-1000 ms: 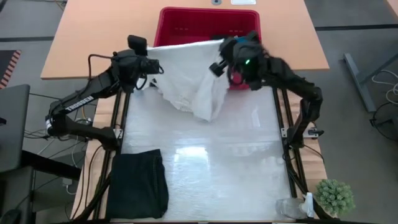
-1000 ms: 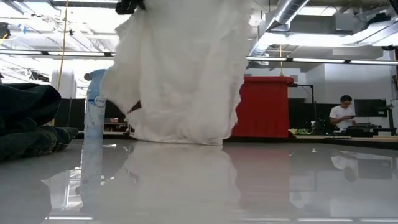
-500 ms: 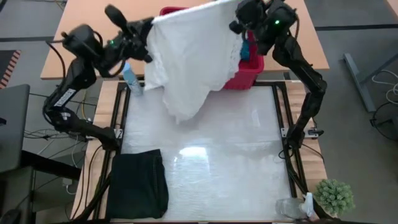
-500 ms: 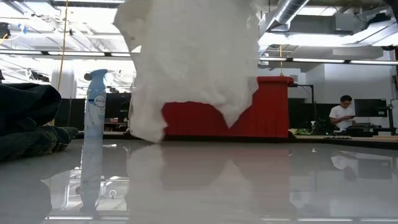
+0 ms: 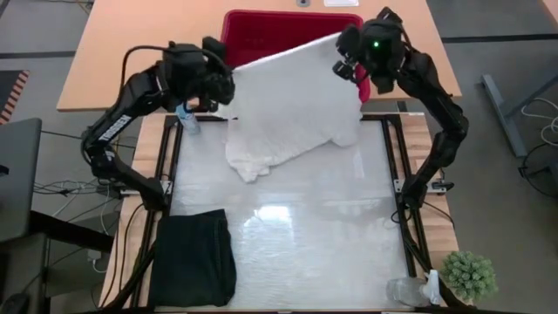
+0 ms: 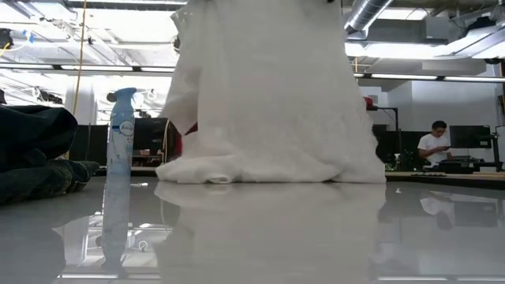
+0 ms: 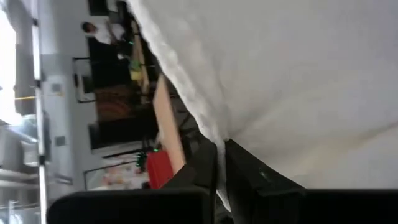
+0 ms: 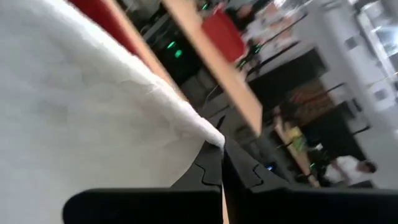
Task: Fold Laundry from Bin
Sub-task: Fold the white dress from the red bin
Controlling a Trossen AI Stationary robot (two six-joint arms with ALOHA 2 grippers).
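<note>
A white crinkled garment [image 5: 292, 109] hangs spread between my two grippers in front of the red bin [image 5: 261, 19]. My left gripper [image 5: 230, 87] is shut on its upper left corner and my right gripper [image 5: 345, 58] on its upper right corner. The garment's lower end [image 6: 260, 170] lies bunched on the table. A folded black garment [image 5: 193, 259] lies flat at the table's near left. My left gripper pinches the garment's upper edge at its left corner [image 7: 214, 138] between its two fingers, pointing roughly level toward the table's right. The cloth hangs below the hold. My right gripper pinches the garment's upper right corner [image 8: 213, 137] between its two fingers, roughly level, from the table's right. The top edge runs straight between the two holds.
A pale blue spray bottle [image 5: 185, 118] stands at the table's left edge, below my left arm. A small potted plant [image 5: 469, 275] and a clear bottle [image 5: 408, 292] sit at the near right corner. The table's middle and near right show bare glossy surface [image 5: 323, 235].
Both grippers rose with the garment, lifting its lower end clear of the table, then came down again a little. My right gripper went toward the table's right and far edge. The cloth is now spread wider between them, with its lower end back on the table.
</note>
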